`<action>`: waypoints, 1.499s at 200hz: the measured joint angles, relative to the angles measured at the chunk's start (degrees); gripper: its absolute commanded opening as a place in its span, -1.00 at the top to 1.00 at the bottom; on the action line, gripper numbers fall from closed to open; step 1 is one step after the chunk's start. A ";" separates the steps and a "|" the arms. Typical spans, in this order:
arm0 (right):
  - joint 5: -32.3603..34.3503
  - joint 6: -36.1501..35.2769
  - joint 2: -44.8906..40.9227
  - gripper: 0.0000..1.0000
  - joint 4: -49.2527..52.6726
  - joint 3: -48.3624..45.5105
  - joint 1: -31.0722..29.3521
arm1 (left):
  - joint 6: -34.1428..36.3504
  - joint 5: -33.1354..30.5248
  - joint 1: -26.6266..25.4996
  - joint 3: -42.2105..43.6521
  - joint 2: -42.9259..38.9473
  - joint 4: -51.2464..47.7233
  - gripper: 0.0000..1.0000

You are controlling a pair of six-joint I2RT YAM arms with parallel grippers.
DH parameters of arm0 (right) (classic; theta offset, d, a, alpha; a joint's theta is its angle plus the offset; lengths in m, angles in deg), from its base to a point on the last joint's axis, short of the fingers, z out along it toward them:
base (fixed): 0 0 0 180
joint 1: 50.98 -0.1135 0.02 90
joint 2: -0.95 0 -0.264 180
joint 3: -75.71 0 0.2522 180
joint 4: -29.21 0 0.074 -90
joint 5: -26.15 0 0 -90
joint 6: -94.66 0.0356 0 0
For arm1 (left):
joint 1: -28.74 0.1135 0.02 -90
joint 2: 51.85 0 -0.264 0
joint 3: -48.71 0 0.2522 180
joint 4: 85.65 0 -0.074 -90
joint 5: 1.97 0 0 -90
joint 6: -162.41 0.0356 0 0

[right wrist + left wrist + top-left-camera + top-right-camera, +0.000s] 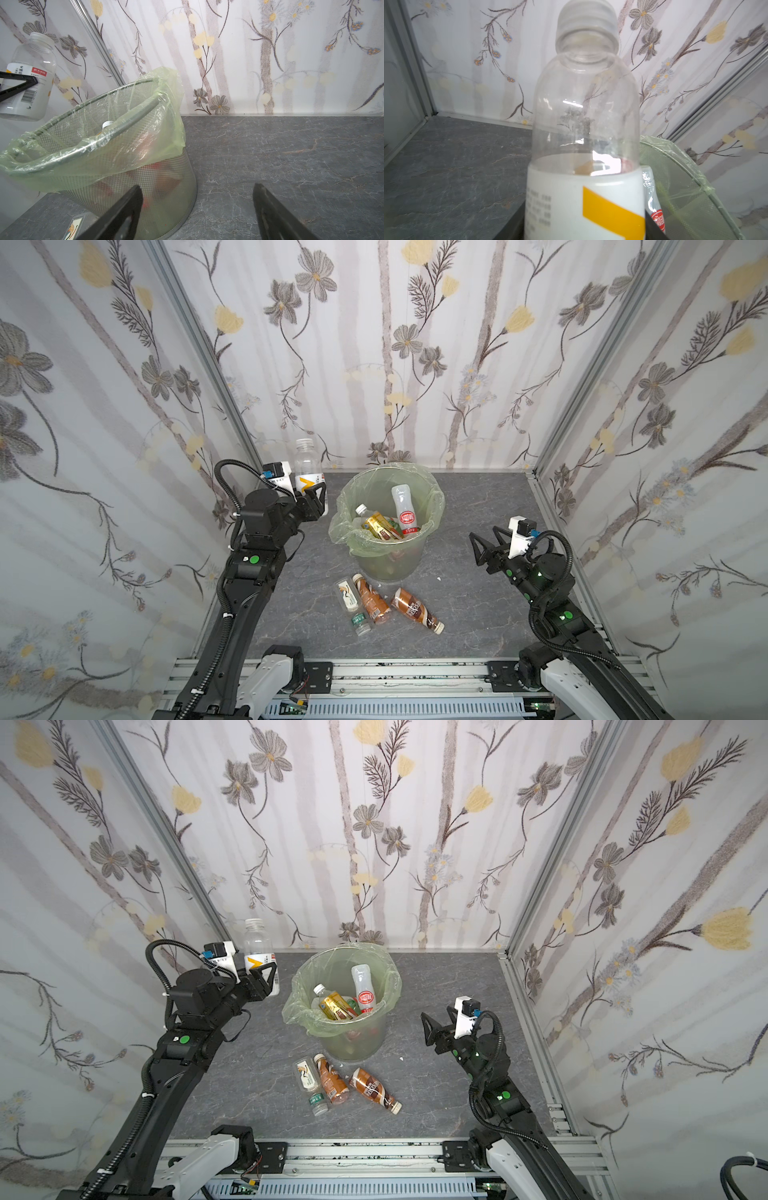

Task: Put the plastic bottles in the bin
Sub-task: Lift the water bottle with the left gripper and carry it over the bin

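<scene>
The left gripper [313, 499] is clamped round the labelled lower half of one clear bottle [307, 466], held cap-up just beside the bin [390, 568] at about rim height, probably so it can clear the bag-lined rim and drop in. The right gripper [484, 533] hangs wide and empty to the other side, likely keeping out of the way. Four bottles lie on the bench [478, 593] in front of the bin: a flat clear one [347, 593], an orange one [371, 599], a small green-label one [359, 622] and a brown one [415, 610]. Inside, a white red-label bottle [405, 506] and a gold-label bottle [380, 524] top a heap I cannot count.
</scene>
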 measured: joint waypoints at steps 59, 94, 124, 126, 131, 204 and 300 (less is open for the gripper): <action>-0.79 0.81 -0.63 -0.67 0.57 -0.31 0.00 | 3.58 4.00 -8.26 -7.02 7.32 -0.09 -0.15; -0.81 1.14 -1.75 -0.67 0.72 -0.31 0.00 | 7.87 3.56 -13.40 -9.97 11.72 -0.13 -0.15; -0.81 1.51 -2.56 -0.67 1.03 -0.31 0.00 | 11.13 1.84 -14.73 -11.41 14.03 -0.44 -0.16; -0.81 1.51 -2.56 -0.67 1.03 -0.31 0.00 | 11.28 1.86 -14.78 -11.50 14.14 -0.44 -0.16; -0.81 1.51 -2.60 -0.67 1.03 -0.31 0.00 | 11.54 1.57 -14.80 -11.69 14.43 -0.44 -0.16; -0.81 1.97 -2.12 -0.67 1.05 -0.33 0.00 | 13.40 -0.33 -18.34 -12.72 18.62 -0.26 -0.20; -0.81 2.14 -2.40 -0.67 1.09 -1.11 -0.02 | 7.13 -4.87 -22.53 -10.78 21.75 2.99 -0.29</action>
